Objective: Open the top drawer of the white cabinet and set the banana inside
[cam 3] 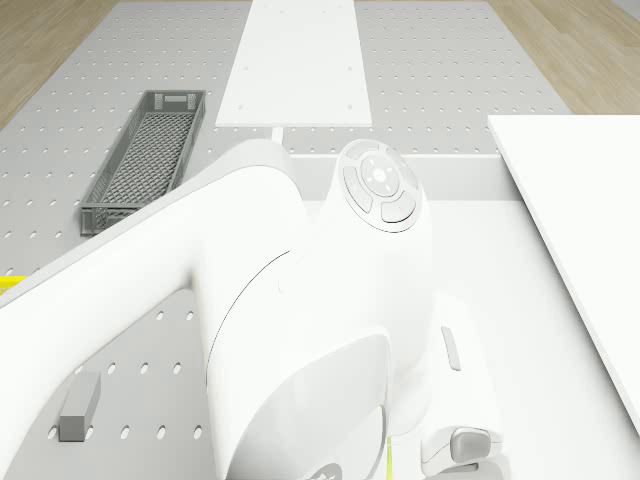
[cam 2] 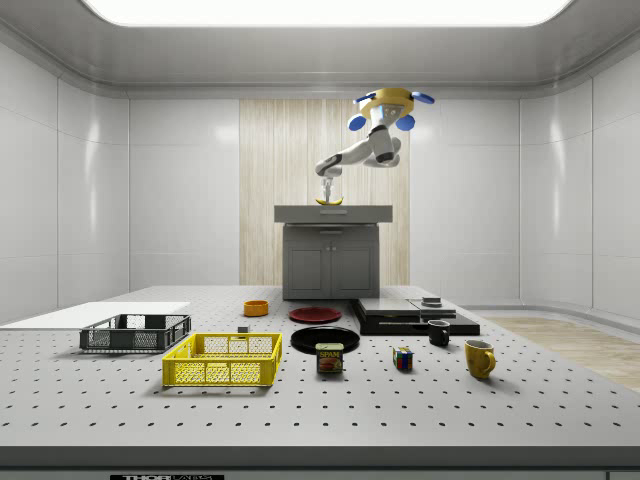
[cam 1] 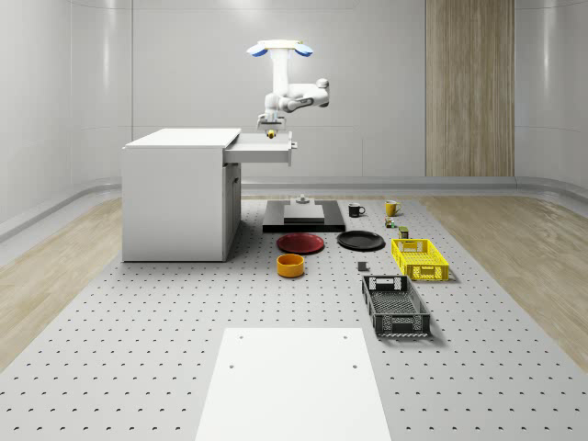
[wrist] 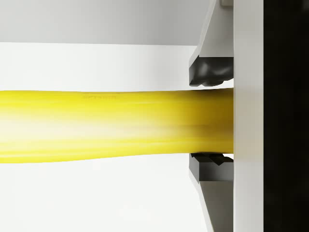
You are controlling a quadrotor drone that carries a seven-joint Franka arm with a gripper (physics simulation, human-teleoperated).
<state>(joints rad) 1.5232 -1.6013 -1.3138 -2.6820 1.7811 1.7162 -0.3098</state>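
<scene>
Two baskets (cam 1: 420, 258) (cam 1: 396, 306), two plates (cam 1: 300, 243) (cam 1: 360, 241), seemingly two mugs (cam 1: 356, 210) (cam 1: 391, 208).

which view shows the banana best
The wrist view: the banana lies large between the gripper's pads. The whole-scene view and side view show a small yellow spot over the open drawer.

My own arm (cam 3: 300, 330) hides most of the open top drawer (cam 3: 480, 190) in the drone view. Banana (wrist: 111, 125) in the wrist view: both ends cut off. Small items near the yellow crate (cam 1: 420, 258): a SPAM can and a multicoloured cube.
</scene>
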